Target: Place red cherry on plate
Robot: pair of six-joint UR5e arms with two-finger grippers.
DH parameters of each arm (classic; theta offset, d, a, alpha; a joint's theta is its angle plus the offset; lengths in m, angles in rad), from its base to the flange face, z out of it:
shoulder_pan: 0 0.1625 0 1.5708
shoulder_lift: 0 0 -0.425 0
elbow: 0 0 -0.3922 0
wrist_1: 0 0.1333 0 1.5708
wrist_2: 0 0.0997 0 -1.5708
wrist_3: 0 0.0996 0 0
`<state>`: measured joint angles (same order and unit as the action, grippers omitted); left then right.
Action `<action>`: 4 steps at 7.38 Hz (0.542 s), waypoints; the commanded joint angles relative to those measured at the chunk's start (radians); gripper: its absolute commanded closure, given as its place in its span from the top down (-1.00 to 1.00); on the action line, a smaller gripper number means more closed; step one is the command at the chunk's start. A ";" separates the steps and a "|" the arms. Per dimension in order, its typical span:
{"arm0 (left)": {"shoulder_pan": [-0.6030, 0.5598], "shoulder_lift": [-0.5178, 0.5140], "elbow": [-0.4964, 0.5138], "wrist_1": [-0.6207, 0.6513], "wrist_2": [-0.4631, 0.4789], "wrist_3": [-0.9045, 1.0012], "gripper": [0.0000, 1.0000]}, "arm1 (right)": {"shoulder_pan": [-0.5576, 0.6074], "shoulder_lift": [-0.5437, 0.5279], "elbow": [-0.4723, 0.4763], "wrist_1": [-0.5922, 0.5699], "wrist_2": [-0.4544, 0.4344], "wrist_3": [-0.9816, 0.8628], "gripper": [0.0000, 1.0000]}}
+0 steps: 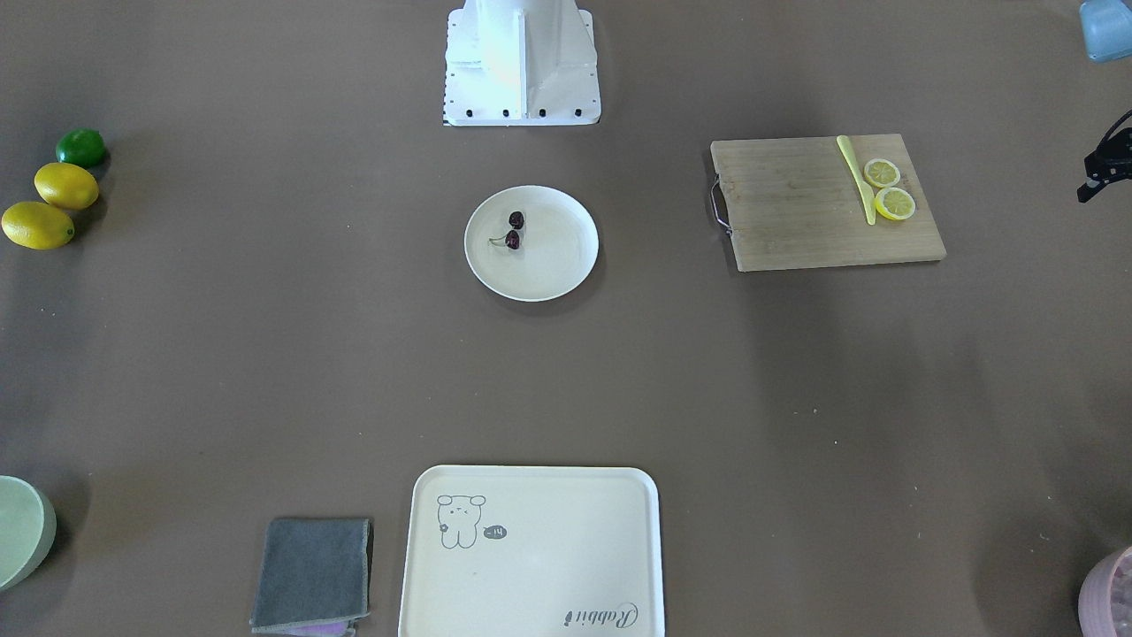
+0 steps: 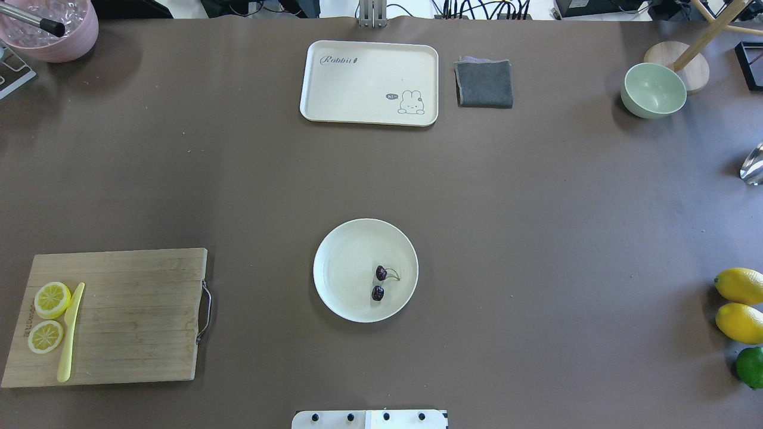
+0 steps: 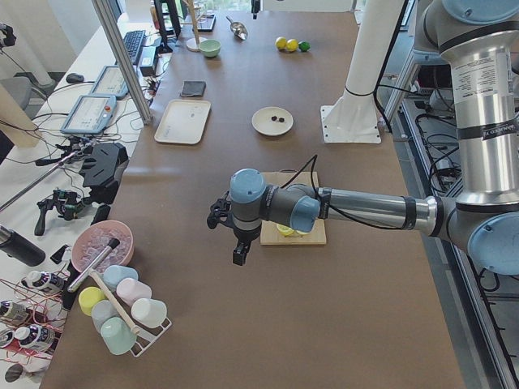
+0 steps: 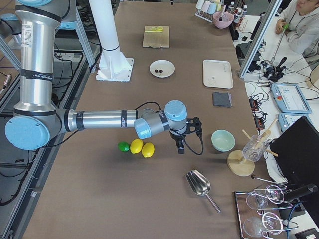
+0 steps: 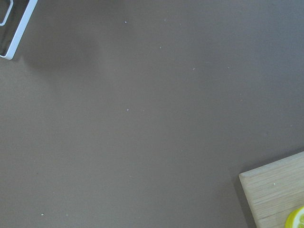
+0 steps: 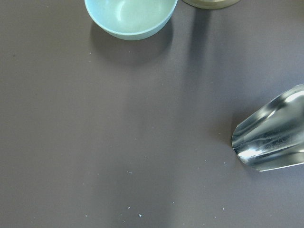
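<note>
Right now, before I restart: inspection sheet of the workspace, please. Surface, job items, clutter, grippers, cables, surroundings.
Surface: brown table, a few pale specks.
Job's things: two red cherries lie inside the plate, mid-table.
Clutter: cutting board with lemon slices and yellow knife; tray; grey cloth; green bowl; lemons; lime; metal scoop.
Grippers: left gripper hangs by the board, right gripper near the lemons; both far from the plate; both open.
Cables: cables bundled beyond the far edge; a thin one loops at each wrist.
Surroundings: person seated at the side desk.
</note>
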<state>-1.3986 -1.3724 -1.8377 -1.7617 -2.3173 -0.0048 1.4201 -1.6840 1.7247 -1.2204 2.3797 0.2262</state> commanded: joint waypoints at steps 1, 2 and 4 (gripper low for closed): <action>-0.003 0.000 -0.006 -0.002 -0.001 0.002 0.96 | 0.019 0.004 0.001 -0.001 0.013 0.001 1.00; -0.003 0.000 -0.006 -0.002 -0.001 0.002 0.96 | 0.019 0.007 -0.002 -0.002 0.016 0.001 1.00; -0.005 -0.002 0.000 -0.004 -0.001 0.003 0.96 | 0.017 0.009 0.007 0.002 0.012 -0.001 1.00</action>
<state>-1.4030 -1.3733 -1.8410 -1.7643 -2.3178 -0.0027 1.4381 -1.6769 1.7272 -1.2186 2.3938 0.2260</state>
